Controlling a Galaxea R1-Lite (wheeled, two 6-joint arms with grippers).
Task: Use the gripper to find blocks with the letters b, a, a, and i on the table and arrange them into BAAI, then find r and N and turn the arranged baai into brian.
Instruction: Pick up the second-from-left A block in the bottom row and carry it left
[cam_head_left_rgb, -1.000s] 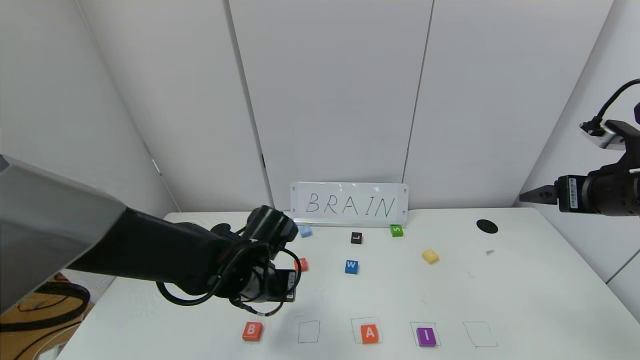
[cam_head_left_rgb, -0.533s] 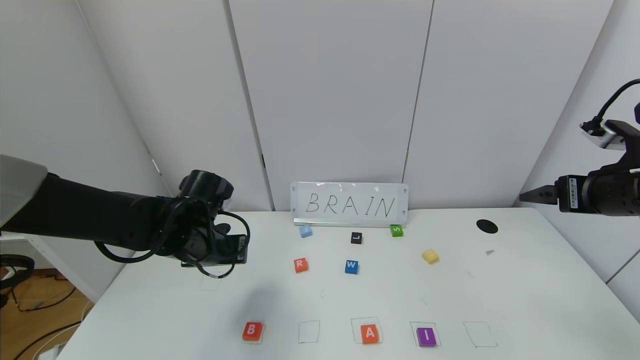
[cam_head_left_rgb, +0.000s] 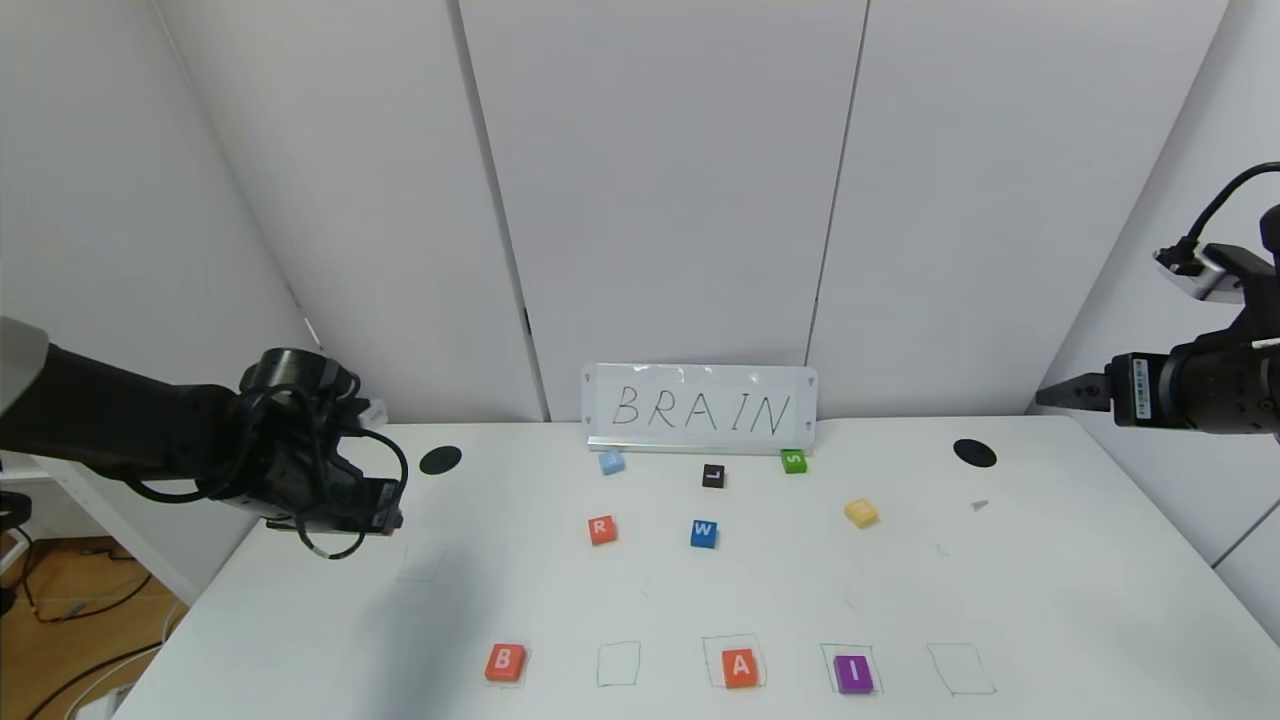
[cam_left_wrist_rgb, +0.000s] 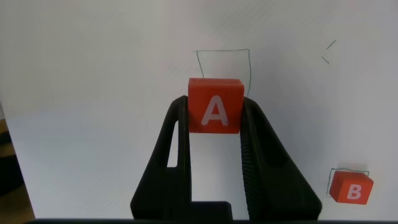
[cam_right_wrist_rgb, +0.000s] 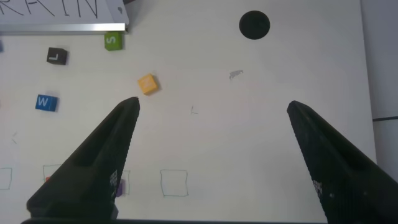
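My left gripper (cam_left_wrist_rgb: 214, 104) is shut on an orange A tile (cam_left_wrist_rgb: 214, 115) and holds it above the table (cam_head_left_rgb: 700, 590), over a pencilled square outline (cam_left_wrist_rgb: 222, 59). In the head view this gripper (cam_head_left_rgb: 388, 520) hangs at the table's left side; the held tile is hidden there. At the front stand orange B (cam_head_left_rgb: 505, 661), an empty outline (cam_head_left_rgb: 618, 663), orange A (cam_head_left_rgb: 739, 666), purple I (cam_head_left_rgb: 853, 673) and another empty outline (cam_head_left_rgb: 960, 668). Orange R (cam_head_left_rgb: 601, 529) and pale-yellow N (cam_head_left_rgb: 860, 512) lie mid-table. My right gripper (cam_head_left_rgb: 1060, 395) is open, raised off the right edge.
A BRAIN sign (cam_head_left_rgb: 698, 408) stands at the back. Light-blue (cam_head_left_rgb: 611, 462), black L (cam_head_left_rgb: 712, 475), green S (cam_head_left_rgb: 793, 461) and blue W (cam_head_left_rgb: 703, 533) tiles lie before it. Two black holes (cam_head_left_rgb: 440, 460) (cam_head_left_rgb: 974, 453) sit left and right. A faint outline (cam_head_left_rgb: 421, 562) lies left.
My left arm has swung left and back from the middle of the table, uncovering the R tile and the left hole. The right arm has not moved.
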